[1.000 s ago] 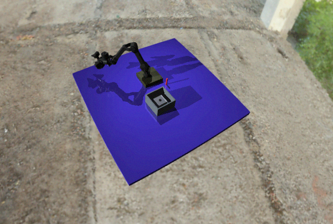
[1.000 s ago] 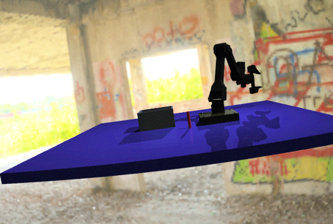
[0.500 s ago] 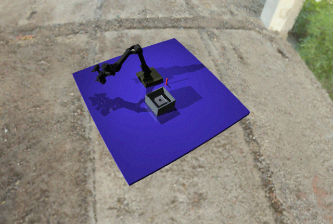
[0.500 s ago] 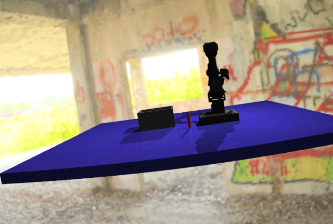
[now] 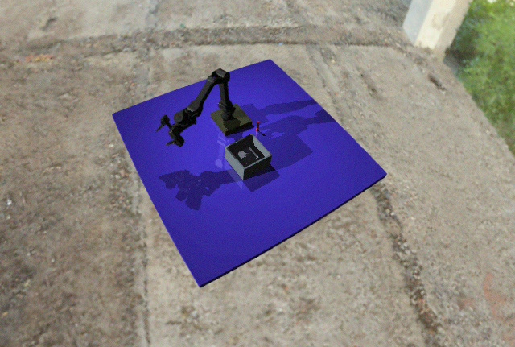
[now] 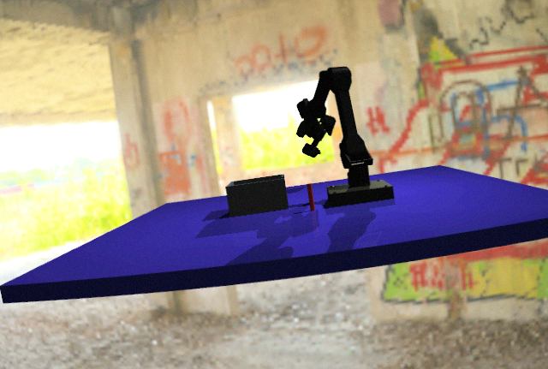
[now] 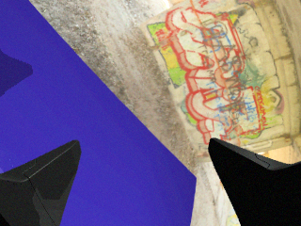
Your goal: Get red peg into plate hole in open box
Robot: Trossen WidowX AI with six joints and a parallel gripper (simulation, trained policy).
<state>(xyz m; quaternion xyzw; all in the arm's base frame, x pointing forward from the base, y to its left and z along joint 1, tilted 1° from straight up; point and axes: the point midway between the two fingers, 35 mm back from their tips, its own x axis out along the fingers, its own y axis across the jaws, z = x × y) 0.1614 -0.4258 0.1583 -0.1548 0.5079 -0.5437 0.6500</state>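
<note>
The red peg [image 5: 257,126] [image 6: 311,198] stands upright on the blue table, between the box and the arm's base. The grey open box [image 5: 235,166] [image 6: 257,197] stands beside it. The plate [image 5: 242,154] inside is partly lit and mostly in shadow; its hole cannot be made out. My gripper [image 5: 162,137] [image 6: 321,138] [image 7: 146,147] is open and empty. It hangs high above the table, out to the left of the box and peg in the top view. Neither peg nor box shows in the wrist view.
The arm's square base [image 5: 239,126] [image 6: 383,193] stands close to the peg. The blue table [image 5: 257,218] [image 6: 145,241] [image 7: 118,155] carries the arm, box and peg. Its edge crosses the wrist view, with ground and a painted wall beyond. Arm shadows lie across the table.
</note>
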